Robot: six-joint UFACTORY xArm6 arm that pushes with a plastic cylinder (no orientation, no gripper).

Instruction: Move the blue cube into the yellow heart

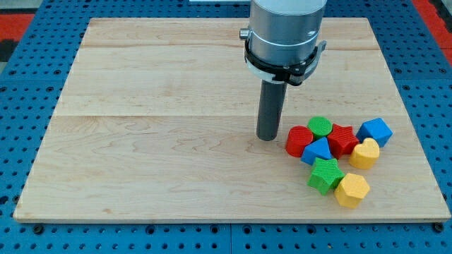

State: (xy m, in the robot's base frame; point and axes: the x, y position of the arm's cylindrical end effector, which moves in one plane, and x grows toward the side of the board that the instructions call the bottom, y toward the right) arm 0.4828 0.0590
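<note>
No text, label, brand or number can be read anywhere. The blocks and the board carry no markings.

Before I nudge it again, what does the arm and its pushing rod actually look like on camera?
A wide silver-grey cylindrical housing enters from the view's top, ringed at its base by a black clamp collar. Below it hangs a straight dark-grey rod ending in my tip. No cables or markings show.

Eight blocks cluster on the wooden board (pixel 141 141) above blue pegboard (pixel 28 85).
</note>
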